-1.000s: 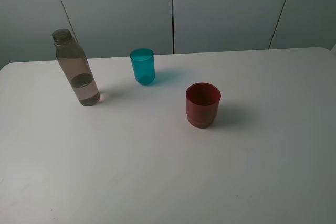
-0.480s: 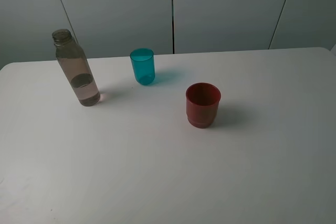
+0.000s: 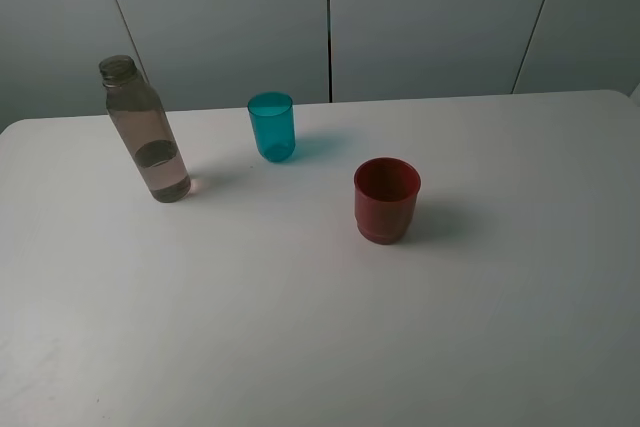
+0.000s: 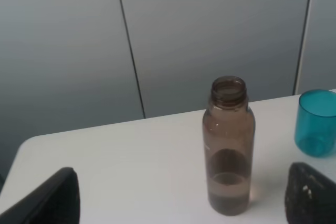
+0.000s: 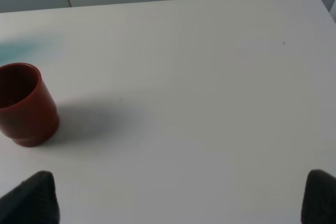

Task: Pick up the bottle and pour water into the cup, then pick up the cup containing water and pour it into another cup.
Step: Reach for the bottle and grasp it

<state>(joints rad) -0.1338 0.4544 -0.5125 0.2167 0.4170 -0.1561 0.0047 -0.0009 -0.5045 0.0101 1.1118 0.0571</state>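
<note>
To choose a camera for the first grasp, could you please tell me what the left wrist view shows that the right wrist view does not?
Only the left wrist view shows the bottle and the teal cup. Only the right wrist view shows the red cup. Both show the white table and grey wall panels.

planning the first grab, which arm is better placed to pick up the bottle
Left. The bottle stands ahead of the open left gripper; the right gripper faces only the red cup.
</note>
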